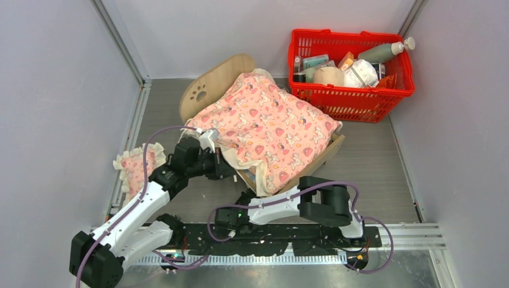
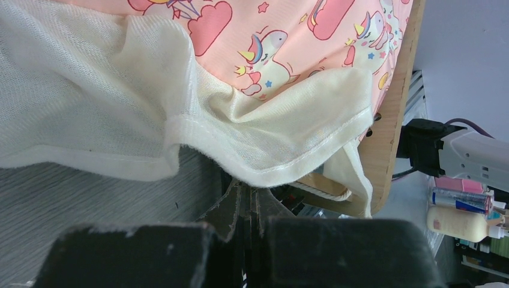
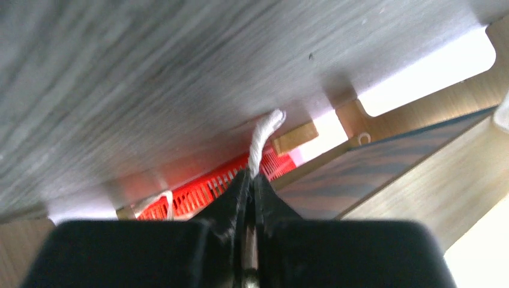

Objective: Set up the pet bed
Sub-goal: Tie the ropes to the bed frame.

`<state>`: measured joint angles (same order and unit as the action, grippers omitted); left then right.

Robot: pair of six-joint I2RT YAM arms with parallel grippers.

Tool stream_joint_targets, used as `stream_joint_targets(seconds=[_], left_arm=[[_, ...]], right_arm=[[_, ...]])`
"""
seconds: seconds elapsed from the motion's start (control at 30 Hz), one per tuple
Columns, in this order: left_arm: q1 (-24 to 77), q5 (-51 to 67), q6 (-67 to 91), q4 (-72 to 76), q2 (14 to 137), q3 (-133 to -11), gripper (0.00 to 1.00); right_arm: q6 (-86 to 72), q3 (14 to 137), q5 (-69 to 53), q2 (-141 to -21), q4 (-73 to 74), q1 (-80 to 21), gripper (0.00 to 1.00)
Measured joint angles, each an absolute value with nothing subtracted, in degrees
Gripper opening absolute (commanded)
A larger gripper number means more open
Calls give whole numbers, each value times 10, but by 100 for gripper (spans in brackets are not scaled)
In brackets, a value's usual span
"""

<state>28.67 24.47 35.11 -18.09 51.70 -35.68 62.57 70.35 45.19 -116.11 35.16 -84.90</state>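
Right end effector (image 3: 249, 177) low, pinching white strip (image 3: 262, 135), left end effector (image 2: 247, 201) clenched at blanket (image 2: 288, 36)

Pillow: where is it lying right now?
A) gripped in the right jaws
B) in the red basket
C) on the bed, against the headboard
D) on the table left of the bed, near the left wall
D: the top view shows the pink frilled pillow flat on the table, left of the bed and far from the basket.
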Motion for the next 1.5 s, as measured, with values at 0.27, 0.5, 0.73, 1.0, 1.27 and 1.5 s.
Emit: stream_joint_targets(seconds=[0.27, 0.5, 0.73, 1.0, 1.27, 1.5], left_arm=[[285, 237, 351, -192, 498, -354, 0], [285, 229, 358, -207, 458, -325, 0], [285, 206, 377, -211, 432, -266, 0], [318, 188, 416, -167, 473, -240, 0], [411, 133, 467, -125, 477, -240, 0], [514, 83, 524, -94, 520, -237, 0]], right_arm=[[639, 663, 417, -1122, 299, -865, 5], [624, 574, 342, -967, 206, -916, 5], [505, 494, 304, -843, 120, -923, 5], [293, 452, 392, -825, 46, -929, 5], [10, 420, 505, -724, 89, -948, 5], [-229, 409, 586, -643, 213, -985, 5]])
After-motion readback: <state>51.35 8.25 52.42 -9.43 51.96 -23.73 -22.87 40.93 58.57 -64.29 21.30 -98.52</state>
